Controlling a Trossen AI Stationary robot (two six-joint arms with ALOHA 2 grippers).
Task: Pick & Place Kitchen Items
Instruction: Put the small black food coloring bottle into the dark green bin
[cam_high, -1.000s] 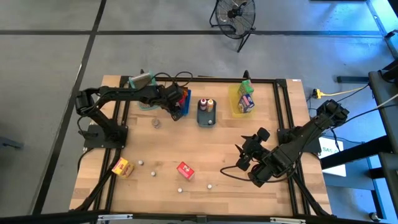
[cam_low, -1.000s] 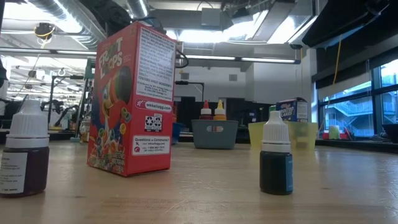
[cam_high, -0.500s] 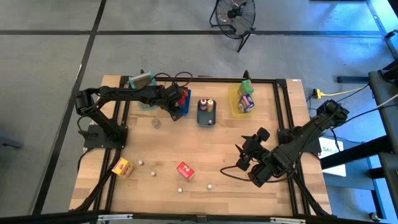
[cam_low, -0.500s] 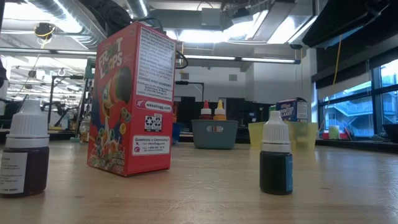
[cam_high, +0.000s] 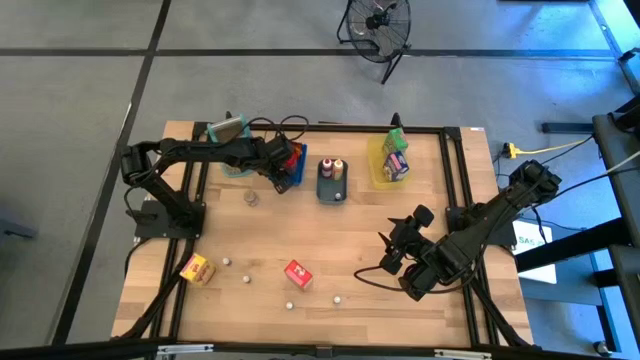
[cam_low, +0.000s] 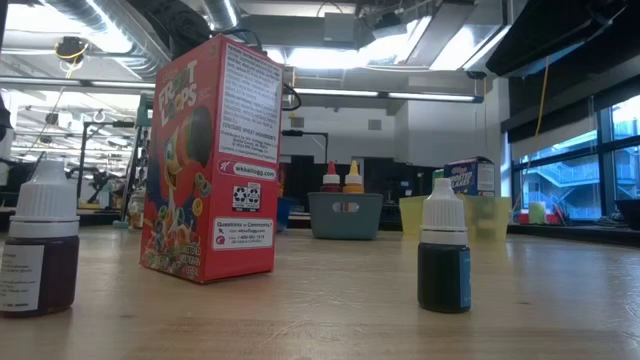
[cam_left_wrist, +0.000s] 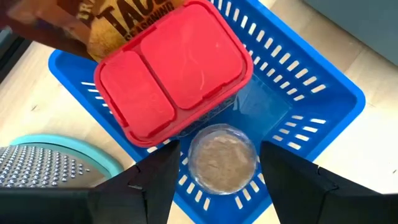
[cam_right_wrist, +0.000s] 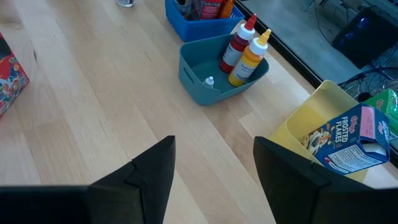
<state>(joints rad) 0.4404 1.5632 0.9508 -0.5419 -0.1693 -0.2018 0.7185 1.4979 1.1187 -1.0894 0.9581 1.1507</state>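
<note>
Your left tool (cam_high: 285, 172) sits over the blue tray (cam_high: 297, 168) at the upper left of the worktop (cam_high: 330, 250), released, its fingers (cam_left_wrist: 149, 186) spread either side of a small clear-lidded jar (cam_left_wrist: 222, 156) that lies in the tray. A red-lidded container (cam_left_wrist: 176, 67) and a brown packet (cam_left_wrist: 118, 25) lie in that tray beside the jar, with part of the tray still empty. Just beside the tray is the teal-rimmed metal grater at the worktop's back edge.

The left arm reaches level from its base at the left edge across to the tray.

Your right tool (cam_high: 395, 250) hangs over bare wood at centre right, fingers apart and holding nothing, its arm folded back toward the right edge.

The broad middle of the worktop is open. Along the lower part lie a yellow-orange carton (cam_high: 196, 267), a red carton (cam_high: 297, 273) and small bottles (cam_high: 338, 298), well apart. The grey tray (cam_high: 331, 184) and yellow tray (cam_high: 383, 165) stand along the upper edge.
</note>
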